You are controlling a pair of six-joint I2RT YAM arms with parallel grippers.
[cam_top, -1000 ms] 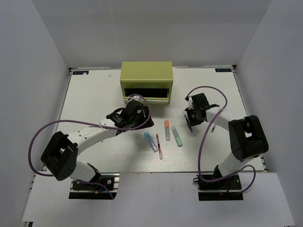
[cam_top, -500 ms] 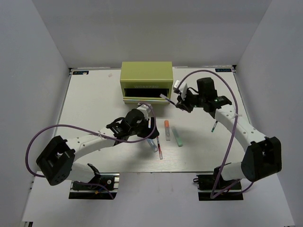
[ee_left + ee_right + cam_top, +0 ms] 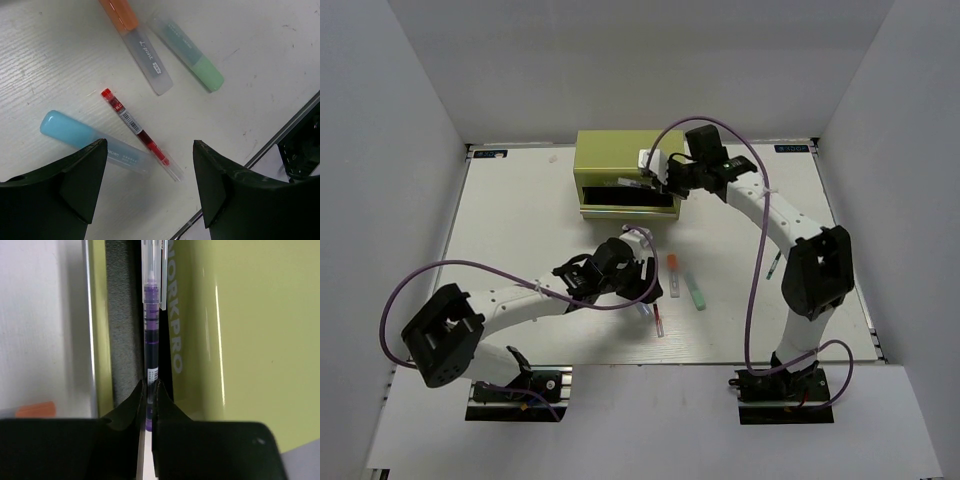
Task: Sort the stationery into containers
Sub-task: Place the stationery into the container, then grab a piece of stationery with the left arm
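Observation:
The yellow-green chest (image 3: 628,152) stands at the back with a drawer (image 3: 620,210) pulled out. My right gripper (image 3: 663,176) is shut on a thin dark purple pen (image 3: 150,340). It holds the pen over the open drawer's grey liner (image 3: 125,340), next to the chest front (image 3: 240,340). My left gripper (image 3: 149,152) hangs open just above the table. Between its fingers lie a thin red pen (image 3: 135,129) and a light blue marker (image 3: 75,132). Beyond them lie an orange-capped marker (image 3: 137,40) and a mint green marker (image 3: 192,50).
The pens lie in a loose group mid-table (image 3: 673,285), in front of the chest. A thin pen (image 3: 774,266) lies by the right arm. The table's near edge (image 3: 280,135) runs close to the right of my left gripper.
The right arm swung from the right of the table up to the chest front, carrying the purple pen. The left gripper moved from by the drawer toward the pens.

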